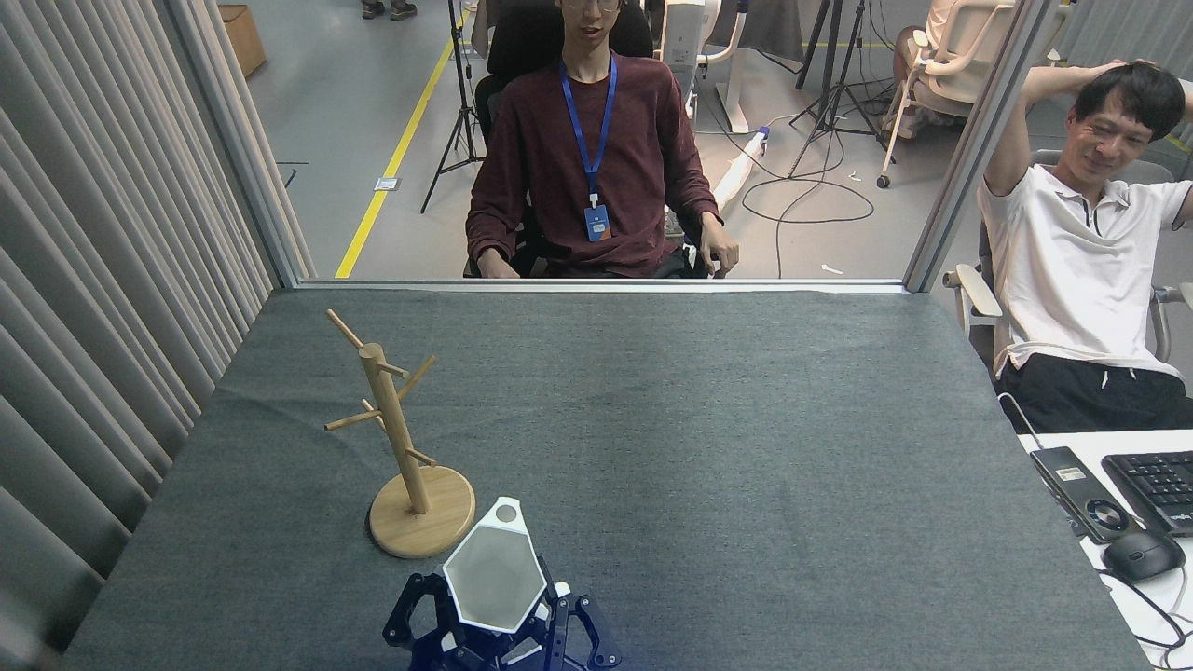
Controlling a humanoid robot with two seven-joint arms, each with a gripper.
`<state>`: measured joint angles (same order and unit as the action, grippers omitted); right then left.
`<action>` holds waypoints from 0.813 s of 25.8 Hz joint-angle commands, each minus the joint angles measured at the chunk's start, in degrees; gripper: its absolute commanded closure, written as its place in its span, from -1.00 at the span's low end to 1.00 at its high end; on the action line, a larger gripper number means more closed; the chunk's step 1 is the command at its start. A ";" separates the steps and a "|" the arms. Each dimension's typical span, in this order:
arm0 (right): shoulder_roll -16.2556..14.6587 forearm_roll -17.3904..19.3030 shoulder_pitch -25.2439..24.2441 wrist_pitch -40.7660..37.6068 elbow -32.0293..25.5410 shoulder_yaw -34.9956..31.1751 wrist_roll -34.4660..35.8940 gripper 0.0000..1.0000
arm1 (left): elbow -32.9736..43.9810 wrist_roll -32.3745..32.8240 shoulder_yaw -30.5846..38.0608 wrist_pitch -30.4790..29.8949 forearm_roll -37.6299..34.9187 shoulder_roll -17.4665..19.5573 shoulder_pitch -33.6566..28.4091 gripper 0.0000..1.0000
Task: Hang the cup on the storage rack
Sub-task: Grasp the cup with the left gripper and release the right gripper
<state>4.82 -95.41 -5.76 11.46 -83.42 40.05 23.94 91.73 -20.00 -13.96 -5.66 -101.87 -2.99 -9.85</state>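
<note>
The white hexagonal cup (494, 578) hangs at the bottom centre of the head view. Its open mouth faces up at me, and its pierced rim tab (506, 512) points away from me. My left gripper (499, 617) is shut on the cup, with a dark finger on each side of its lower body. The wooden storage rack (395, 433) stands upright on its round disc base (421, 527), just left of the cup and a little farther away. Its pegs are bare. The tab lies close to the right edge of the base. My right gripper is also in view, next to the cup.
A grey cloth covers the table (699, 419). A pleated curtain (93, 280) runs along the left side. One person (587, 158) sits behind the far edge and another (1081, 270) at the right. A keyboard (1156, 485), a mouse (1142, 554) and a small device (1081, 494) lie on a side desk.
</note>
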 commanded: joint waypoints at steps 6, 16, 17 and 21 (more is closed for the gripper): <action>0.02 0.05 0.05 -5.93 -0.25 -0.06 -0.29 -0.47 | -0.77 0.40 0.25 0.30 -0.17 0.09 0.01 0.39; -0.25 0.41 -0.04 -6.37 -2.71 0.03 0.59 -0.95 | -0.59 0.48 0.25 1.36 -0.35 0.26 -0.26 0.48; -0.34 0.32 -0.57 -6.28 -3.68 0.03 0.94 -0.95 | -0.59 0.48 0.25 1.36 -0.26 0.44 -0.26 0.47; -0.95 0.23 -1.89 -5.93 -8.60 -0.49 1.38 -0.95 | -0.68 0.48 0.51 1.36 -0.26 0.62 -0.17 0.47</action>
<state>4.27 -95.10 -6.73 6.39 -88.86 39.96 25.02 91.10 -18.62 -13.64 -4.51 -102.17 -2.51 -10.06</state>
